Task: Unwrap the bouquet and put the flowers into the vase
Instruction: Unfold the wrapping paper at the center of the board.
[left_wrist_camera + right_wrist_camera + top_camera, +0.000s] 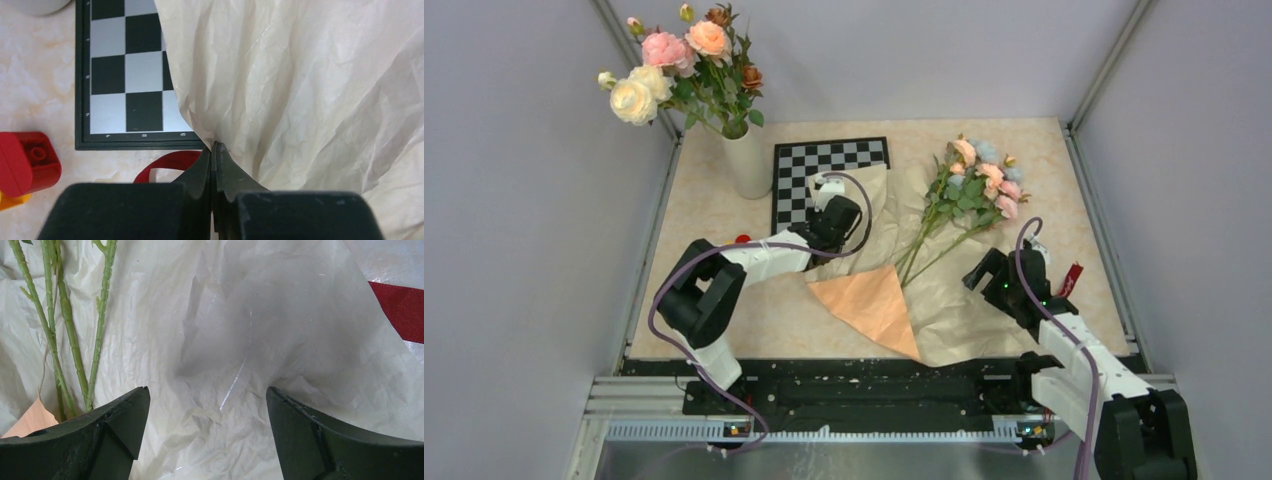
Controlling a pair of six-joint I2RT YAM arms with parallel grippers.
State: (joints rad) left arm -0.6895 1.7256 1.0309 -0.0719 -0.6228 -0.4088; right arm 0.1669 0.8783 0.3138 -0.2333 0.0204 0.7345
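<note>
Marbled table (779, 322) between grey walls (524, 260); left tool (215, 148) clenched on paper (300, 75), right tool (207, 396) released.

The crinkled wrapping paper (944, 300) is showing cream across its opened face and peach-orange on its folded corner (874, 305). The small artificial flowers (984, 180) are showing pale blue and pink-peach above green stems (65, 330). The square chessboard (809, 165) is displaying black-and-white checks. The tall cylindrical vase (748, 160) is standing plain white on the beige marbled table (714, 220).
</note>
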